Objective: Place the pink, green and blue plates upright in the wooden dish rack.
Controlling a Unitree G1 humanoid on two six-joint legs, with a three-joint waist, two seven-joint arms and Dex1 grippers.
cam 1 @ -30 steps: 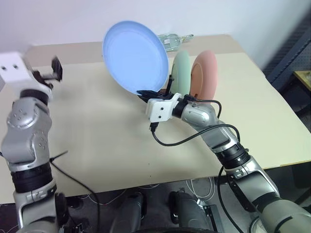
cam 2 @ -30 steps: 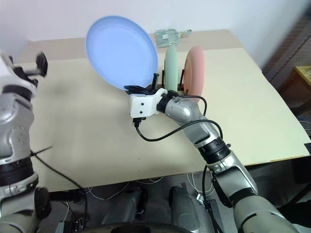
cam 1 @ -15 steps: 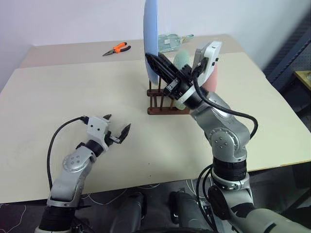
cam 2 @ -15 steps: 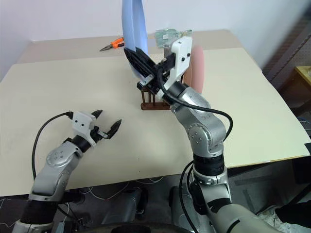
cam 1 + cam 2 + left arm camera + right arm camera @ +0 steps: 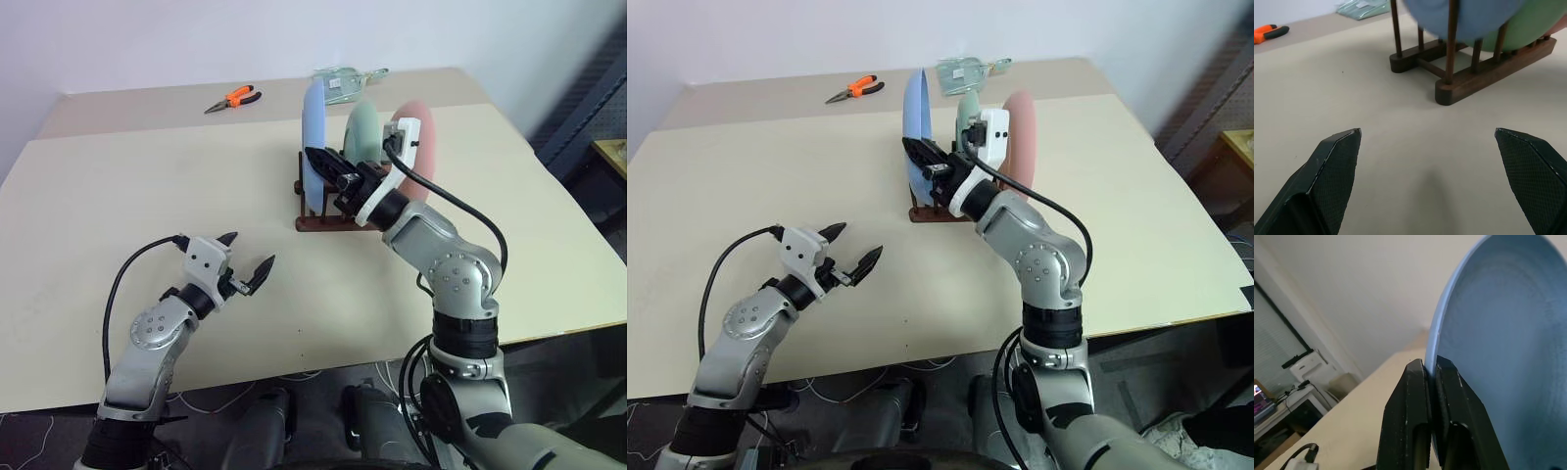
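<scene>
Pliers [image 5: 232, 98], orange-handled, lay on the cream table [image 5: 118, 196] far back and to the left of the wooden dish rack [image 5: 328, 213]. Left gripper [image 5: 245, 262] hovered low over the table, well short of the rack on its left and near side, black fingers [image 5: 1334, 171] spread wide apart with nothing between them, pointed toward the rack's end. Stood at the rack's left end: blue plate [image 5: 313, 137], upright on edge between the pegs, its rim pinched by the right gripper [image 5: 1431, 382], whose two fingers were pressed together on that rim, one on each face. Reached in from the rack's near side, the right gripper [image 5: 328, 168] sat well above the rails. Next along the rack: green plate [image 5: 363, 132], upright, close behind the blue one and partly hidden by the white wrist. Farthest right on the rack: pink plate [image 5: 423, 122], upright too, its lower part hidden behind the arm. Beyond the rack, at the table's far edge: a clear plastic packet [image 5: 345, 80], lying flat. Could not tell from these views whether the blue plate's lower edge rested fully on the rack's base.
</scene>
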